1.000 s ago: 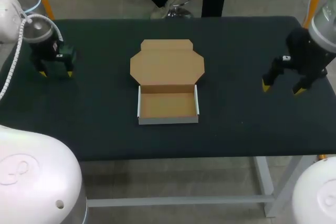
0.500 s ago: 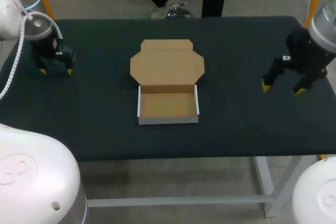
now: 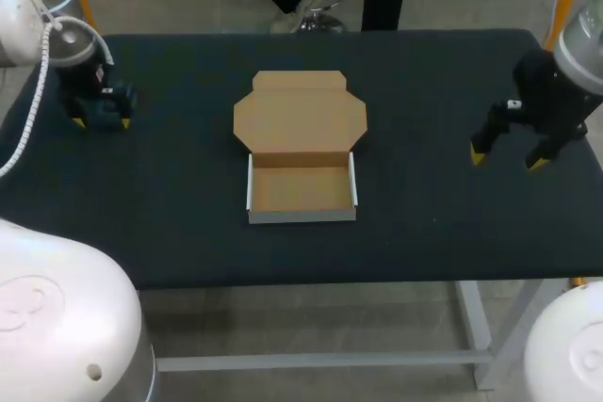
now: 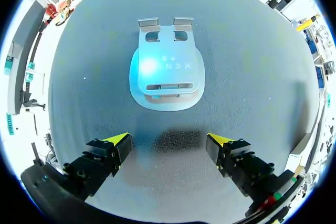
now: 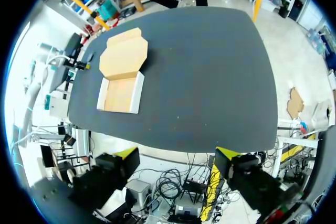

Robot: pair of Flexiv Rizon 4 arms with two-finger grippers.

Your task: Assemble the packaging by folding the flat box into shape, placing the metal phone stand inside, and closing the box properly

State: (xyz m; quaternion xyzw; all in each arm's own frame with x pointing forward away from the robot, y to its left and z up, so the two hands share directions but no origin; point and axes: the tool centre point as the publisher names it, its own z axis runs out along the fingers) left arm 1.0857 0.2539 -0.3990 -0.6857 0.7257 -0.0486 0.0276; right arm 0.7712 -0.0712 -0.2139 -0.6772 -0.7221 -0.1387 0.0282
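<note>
Box (image 3: 301, 190) sits mid-desk, already folded into a shallow tray with white outer walls. Its lid (image 3: 300, 118) is laid back open and flat, and the tray is empty. Folding looks done, so the step in hand is fetching the metal phone stand (image 4: 166, 74).

The stand lies flat on the desk (image 3: 188, 233) at the far left, well apart from the box. It only shows in the left wrist view: a silvery plate with two hooked tabs at its far end, just ahead of the fingers, not between them. In the head view it is hidden under the left arm.

Left hand (image 3: 101, 123) (image 4: 168, 140) hangs over that spot with its fingers spread wide, holding nothing. How high it is above the desk is hard to tell, probably low.

Right hand (image 3: 508, 157) (image 5: 176, 155) is out at the right side of the desk, fingers wide, empty, well apart from the box.

Next move, as I judge it:
- Slide the left hand forward until the fingers straddle the stand.
- Drop and close across the stand's side edges.
- Carry it right and set it in the tray.

The stand is thin, smooth metal lying flush on the cloth, so the tips need to get low on the edges or it may slip. Closing the lid comes after that.
</note>
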